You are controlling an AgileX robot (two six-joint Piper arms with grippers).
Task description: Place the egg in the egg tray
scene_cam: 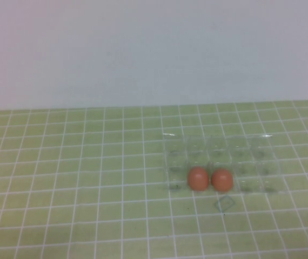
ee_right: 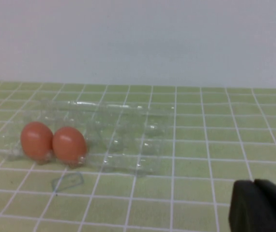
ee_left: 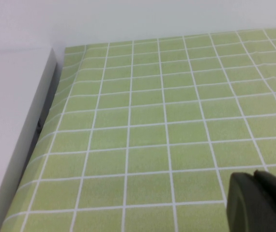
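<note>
Two orange-brown eggs (scene_cam: 198, 178) (scene_cam: 222, 179) sit side by side in the near row of the clear egg tray (scene_cam: 251, 156), on the green checked table right of centre. The right wrist view shows the same eggs (ee_right: 36, 140) (ee_right: 69, 145) in the tray (ee_right: 128, 130). My right gripper (ee_right: 254, 182) is shut and empty, raised over the table and well away from the tray. My left gripper (ee_left: 256, 176) is shut and empty over bare cloth. Neither gripper shows in the high view.
A small clear square piece (scene_cam: 224, 203) lies on the cloth just in front of the tray, also visible in the right wrist view (ee_right: 67, 181). A white wall (scene_cam: 154, 48) backs the table. A white ledge (ee_left: 12, 121) borders the cloth by my left gripper.
</note>
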